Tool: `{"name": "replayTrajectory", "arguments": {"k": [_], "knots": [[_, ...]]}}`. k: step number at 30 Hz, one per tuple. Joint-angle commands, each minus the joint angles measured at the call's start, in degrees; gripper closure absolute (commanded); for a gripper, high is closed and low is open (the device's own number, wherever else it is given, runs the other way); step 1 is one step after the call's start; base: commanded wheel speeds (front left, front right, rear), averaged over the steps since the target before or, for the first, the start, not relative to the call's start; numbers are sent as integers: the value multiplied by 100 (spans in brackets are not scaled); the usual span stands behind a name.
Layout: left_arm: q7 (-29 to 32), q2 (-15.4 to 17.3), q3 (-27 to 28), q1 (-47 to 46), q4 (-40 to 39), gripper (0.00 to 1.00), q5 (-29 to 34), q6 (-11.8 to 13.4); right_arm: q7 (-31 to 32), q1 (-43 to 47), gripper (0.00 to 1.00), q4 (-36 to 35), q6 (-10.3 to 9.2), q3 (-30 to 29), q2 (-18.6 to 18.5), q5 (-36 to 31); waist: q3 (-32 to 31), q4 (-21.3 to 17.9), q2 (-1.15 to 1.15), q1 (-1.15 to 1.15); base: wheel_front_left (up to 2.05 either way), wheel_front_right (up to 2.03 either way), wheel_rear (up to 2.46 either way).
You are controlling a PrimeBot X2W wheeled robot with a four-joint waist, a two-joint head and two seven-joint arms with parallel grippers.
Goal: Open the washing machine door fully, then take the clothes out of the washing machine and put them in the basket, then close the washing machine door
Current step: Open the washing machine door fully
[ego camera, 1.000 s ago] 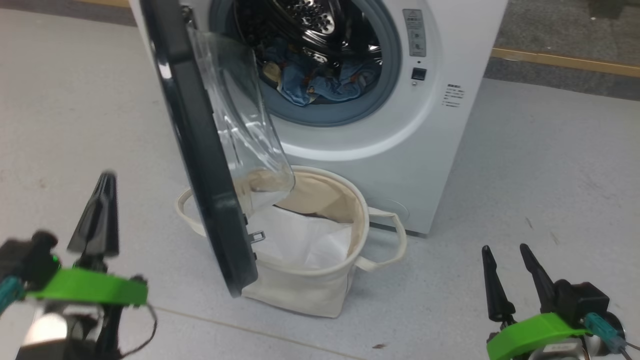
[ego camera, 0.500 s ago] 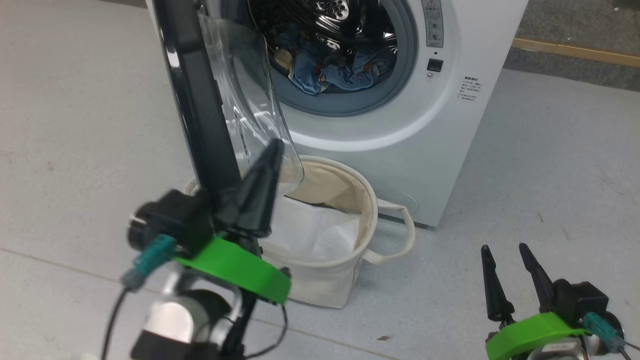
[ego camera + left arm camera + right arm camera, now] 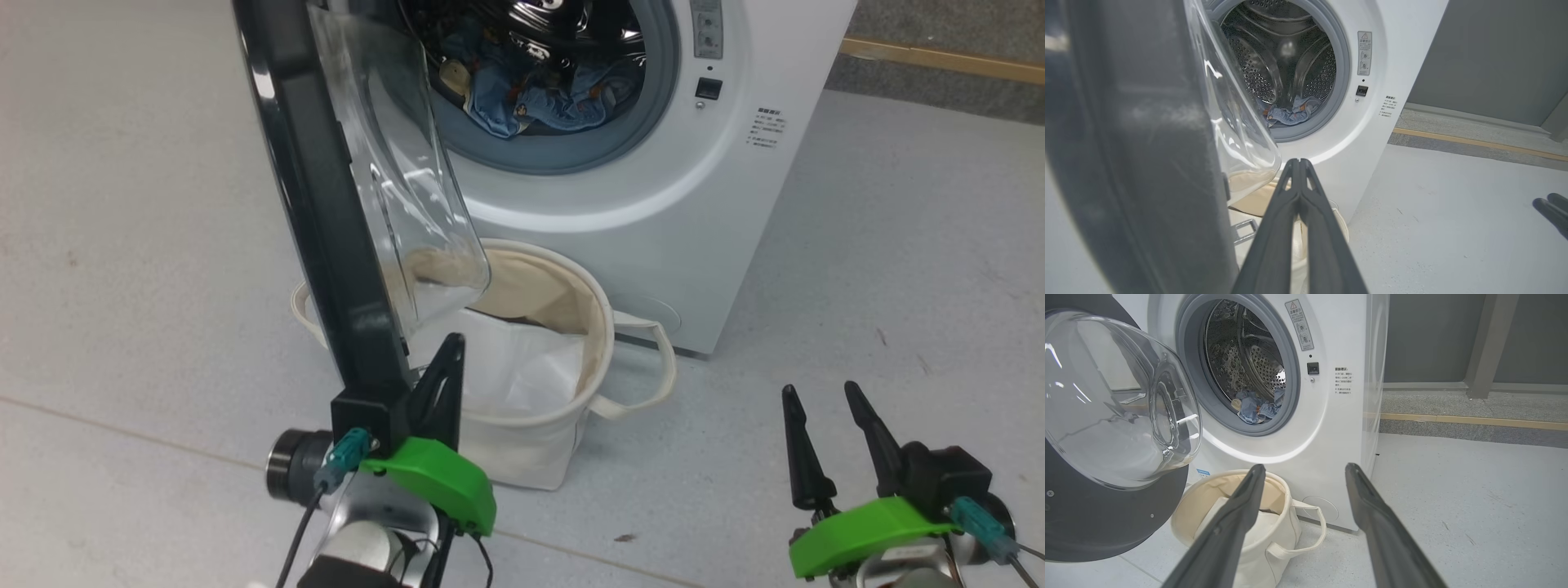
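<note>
The white front-loading washing machine [image 3: 735, 204] is standing with its black-rimmed round glass door [image 3: 318, 204] half open above the cream canvas basket [image 3: 522, 457], and blue bear-print clothes [image 3: 539, 98] are lying in its drum. The left gripper [image 3: 451, 351], pinched shut and empty, is sitting just right of the door's free edge. The right gripper [image 3: 820, 392], spread wide and empty, is hovering farther off.

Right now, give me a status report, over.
Left gripper shut beside the door; right gripper open, empty. Clothes in the drum. Door overhangs the basket.
</note>
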Motion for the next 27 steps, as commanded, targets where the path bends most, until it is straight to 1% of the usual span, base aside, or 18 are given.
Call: {"name": "replayTrajectory", "arguments": {"k": [1, 6, 11, 15, 19, 20, 24, 27], "knots": [[-80, -12, 180, -328, -141, 100, -12, 47, -71, -250, 0, -192, 42, 124, -34, -3, 11, 6, 0, 0, 0, 0, 0], [-461, -13, 187, -544, 461, 100, -67, 264, -71, -353, 0, -206, 42, 185, -52, 2, 64, 74, 0, 0, 0, 0, 0], [-743, -14, 230, -672, 869, 100, -182, 504, -71, -408, 0, -189, 42, 281, -56, 17, 50, 245, 0, 0, 0, 0, 0], [-799, -14, 165, -681, 1019, 100, -280, 673, -71, -494, 0, -181, 42, 328, -83, 17, 19, 457, 0, 0, 0, 0, 0], [-805, -14, 107, -647, 1096, 100, -319, 814, -71, -529, 0, -162, 42, 405, -79, 31, -53, 770, 0, 0, 0, 0, 0], [-808, -14, 103, -640, 1101, 100, -331, 828, -71, -524, 0, -158, 42, 422, -74, 41, -73, 862, 0, 0, 0, 0, 0], [-782, 49, 114, -700, 1113, 100, -410, 733, -71, -533, 0, -128, 42, 529, -109, 51, -67, 1268, 0, 0, 0, 0, 0], [-817, 130, 163, -836, 1147, 100, -482, 588, -71, -618, 0, -132, 42, 581, -159, 51, -15, 1569, 0, 0, 0, 0, 0]]}}
